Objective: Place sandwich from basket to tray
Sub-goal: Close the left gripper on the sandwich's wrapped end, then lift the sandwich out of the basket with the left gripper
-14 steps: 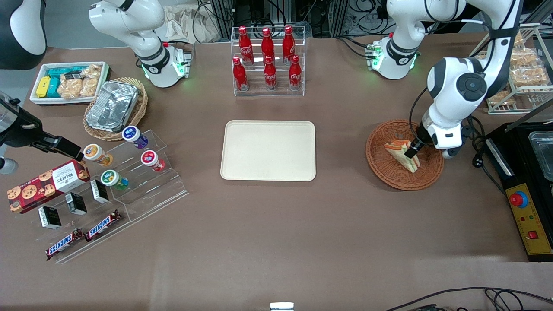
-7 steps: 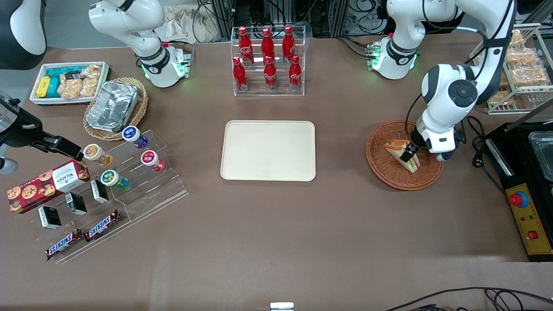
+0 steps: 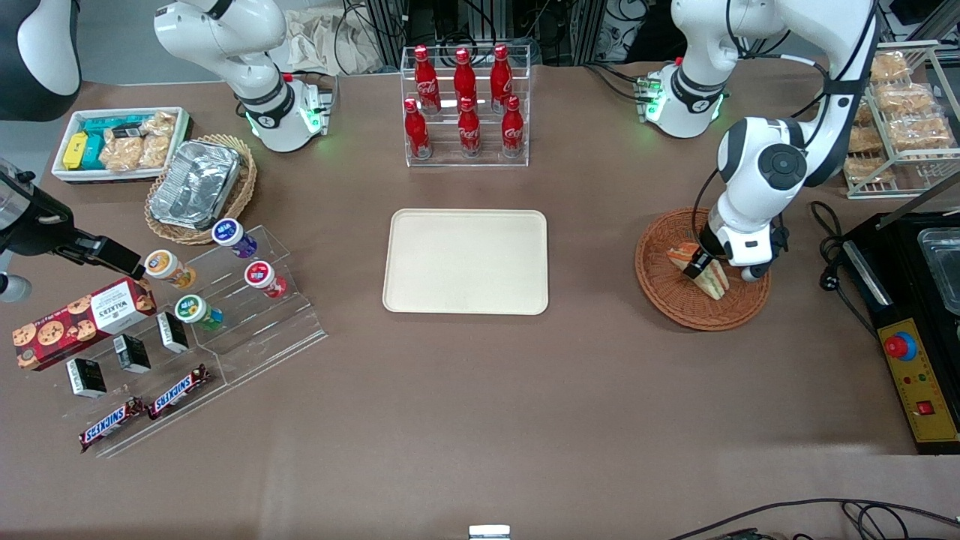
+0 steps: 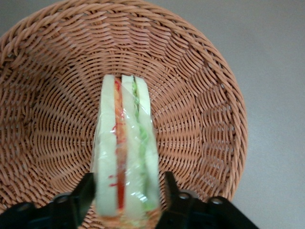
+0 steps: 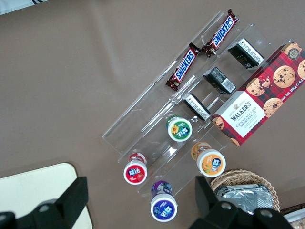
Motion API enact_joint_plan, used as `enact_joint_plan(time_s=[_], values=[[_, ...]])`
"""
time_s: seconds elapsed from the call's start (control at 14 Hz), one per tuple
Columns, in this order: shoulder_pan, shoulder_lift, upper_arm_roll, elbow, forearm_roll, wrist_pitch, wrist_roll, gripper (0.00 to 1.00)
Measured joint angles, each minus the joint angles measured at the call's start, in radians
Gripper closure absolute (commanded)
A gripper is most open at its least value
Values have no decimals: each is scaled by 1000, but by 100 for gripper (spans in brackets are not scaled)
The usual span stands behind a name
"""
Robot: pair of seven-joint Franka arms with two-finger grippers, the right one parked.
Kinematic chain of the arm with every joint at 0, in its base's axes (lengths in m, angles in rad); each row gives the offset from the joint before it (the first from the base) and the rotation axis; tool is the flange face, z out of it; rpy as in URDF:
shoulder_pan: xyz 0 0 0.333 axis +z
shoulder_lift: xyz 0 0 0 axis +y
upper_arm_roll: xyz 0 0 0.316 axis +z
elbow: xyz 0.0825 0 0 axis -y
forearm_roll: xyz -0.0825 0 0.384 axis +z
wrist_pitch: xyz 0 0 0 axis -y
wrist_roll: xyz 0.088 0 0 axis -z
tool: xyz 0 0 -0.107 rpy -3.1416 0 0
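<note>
- The sandwich (image 4: 126, 148), a triangular wedge of pale bread with green, orange-red and white filling in clear wrap, stands on edge in the round reddish-brown woven wicker basket (image 3: 664, 281), toward the working arm's end of the table.
- The left arm's gripper (image 3: 699, 265) is down over the wedge; in the wrist view its gripper (image 4: 127, 191) has one black finger (image 4: 84, 193) on each bread face, jaws pinching the wedge or just about to.
- Judgement: squeeze only until the bread stops sliding; more would likely crush the soft layers.
- Judgement: the grip sits near one end, so the free end may droop. Lift straight up until it clears the wicker rim.
- The large flat cream-coloured rectangular plastic tray (image 3: 465, 261) lies at about 9 o'clock from the basket in the front view, well apart, with bare brown table (image 3: 592, 262) between.
- Judgement: carry it level toward 9 o'clock, lower onto the tray's middle, then release.
</note>
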Motion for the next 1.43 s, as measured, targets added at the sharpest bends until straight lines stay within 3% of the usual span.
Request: enact_joint_plan(time_s=[0.14, 0.21, 0.57, 1.0, 1.43], values=[[-1, -8, 0, 1, 0, 0, 0, 95], [-1, -17, 0, 2, 0, -7, 0, 98], [-1, -88, 0, 138, 3, -294, 0, 100], [-2, -122, -28, 533, 2, -796, 74, 100], [-3, -120, -38, 720, -53, -1000, 258, 100]])
